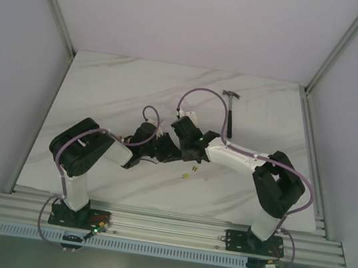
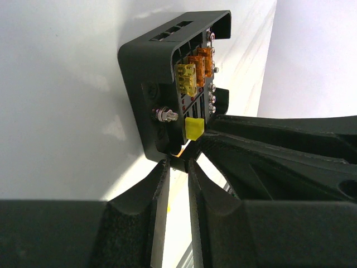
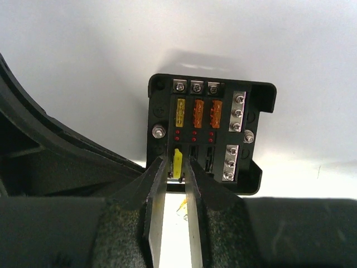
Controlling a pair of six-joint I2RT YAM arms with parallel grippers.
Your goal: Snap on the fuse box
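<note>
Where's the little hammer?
In the top view, the hammer lies on the marble table, right of the middle, just beyond the right arm.

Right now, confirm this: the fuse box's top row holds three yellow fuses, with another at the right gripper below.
No. The right wrist view shows the fuse box's top row holding one yellow fuse and two orange fuses; a second yellow fuse does sit at the right gripper below.

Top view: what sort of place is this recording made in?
Probably a lab robot cell: a marble-look table fenced by aluminium rails and plain white walls, with a hammer and a fuse box out.
</note>
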